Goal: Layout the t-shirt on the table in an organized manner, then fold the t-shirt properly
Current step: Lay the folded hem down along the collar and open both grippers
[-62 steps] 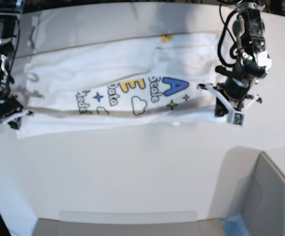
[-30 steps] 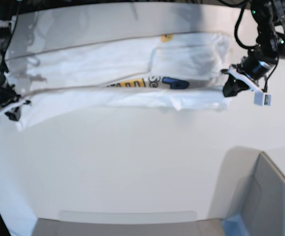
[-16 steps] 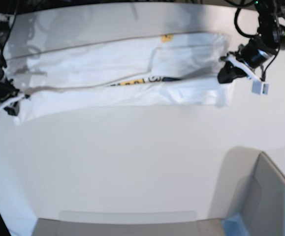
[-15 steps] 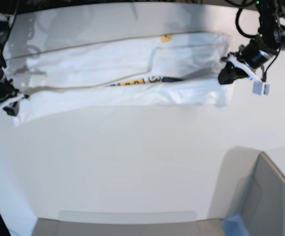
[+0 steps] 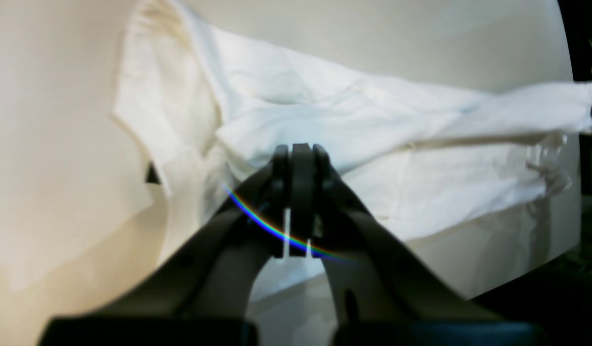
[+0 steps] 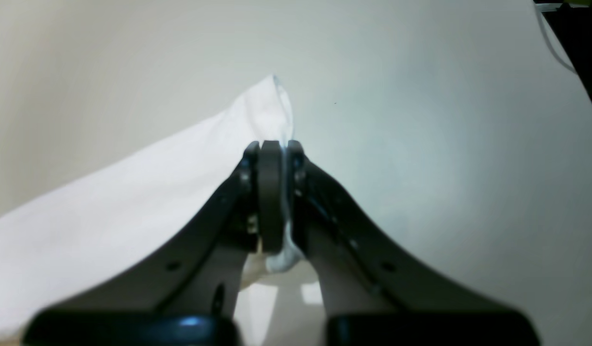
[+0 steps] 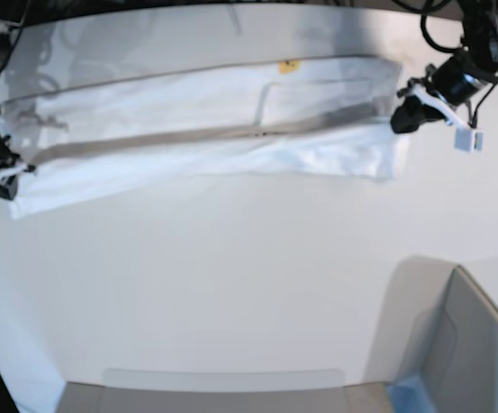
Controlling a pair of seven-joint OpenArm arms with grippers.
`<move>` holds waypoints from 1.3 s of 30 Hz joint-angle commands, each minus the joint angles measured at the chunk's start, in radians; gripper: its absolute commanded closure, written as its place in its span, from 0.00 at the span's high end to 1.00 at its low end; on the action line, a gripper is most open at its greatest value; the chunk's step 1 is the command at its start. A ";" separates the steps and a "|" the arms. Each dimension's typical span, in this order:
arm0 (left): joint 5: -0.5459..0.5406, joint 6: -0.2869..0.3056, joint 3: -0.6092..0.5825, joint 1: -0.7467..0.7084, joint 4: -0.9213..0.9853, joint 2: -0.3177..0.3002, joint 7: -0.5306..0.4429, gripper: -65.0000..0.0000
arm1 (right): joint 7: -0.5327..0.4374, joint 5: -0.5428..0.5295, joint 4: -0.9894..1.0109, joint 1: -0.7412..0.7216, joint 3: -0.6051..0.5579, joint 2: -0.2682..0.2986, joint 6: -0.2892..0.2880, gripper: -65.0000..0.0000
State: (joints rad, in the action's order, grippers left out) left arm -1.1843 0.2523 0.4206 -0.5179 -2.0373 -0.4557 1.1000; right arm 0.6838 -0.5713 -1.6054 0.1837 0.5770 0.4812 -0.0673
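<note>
One grey bin [image 7: 468, 344] with a blue corner sits at the near right of the table [image 7: 231, 284], well apart from the work; nothing lies between it and the shirt. One t-shirt [image 7: 205, 129] stretches as a long white band across the far side of the table, running from the left edge to the right, with a near flap folded up over the middle so a seam-like line runs along its length. A small yellow mark shows at the far edge near the collar. Two grippers are in view, one at each end of the band. The left gripper [image 7: 403, 114], on the right of the base view, has its jaws pressed together on the shirt's right end; the wrist view shows the left gripper [image 5: 296, 154] closed against bunched cloth. The right gripper [image 7: 3, 182], at the far left edge, pinches the other end, and its wrist view shows the right gripper [image 6: 269, 154] clamped on a raised corner of cloth [image 6: 272, 103]. Compared with half a second ago, the strip of printed letters between the two layers is now covered, both grippers have moved farther out and away, and the near flap reaches higher.
</note>
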 commanded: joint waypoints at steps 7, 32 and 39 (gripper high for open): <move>-0.082 0.003 0.100 -0.041 -0.016 -0.047 -0.008 0.00 | 0.018 -0.002 -0.019 -0.019 0.050 0.004 0.001 0.00; 0.062 0.003 0.013 -0.084 -0.013 0.004 -0.010 0.00 | 0.011 0.006 0.081 0.056 0.053 -0.020 -0.032 0.00; 0.062 0.003 0.013 -0.083 -0.013 0.005 -0.010 0.00 | 0.011 0.006 0.090 0.061 0.053 -0.019 -0.032 0.00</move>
State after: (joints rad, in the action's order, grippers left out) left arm -1.1141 0.2512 0.4271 -0.5983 -2.0373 -0.4381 1.0996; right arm 0.7147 -0.5587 -1.4986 0.2523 0.6197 0.4377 -0.0948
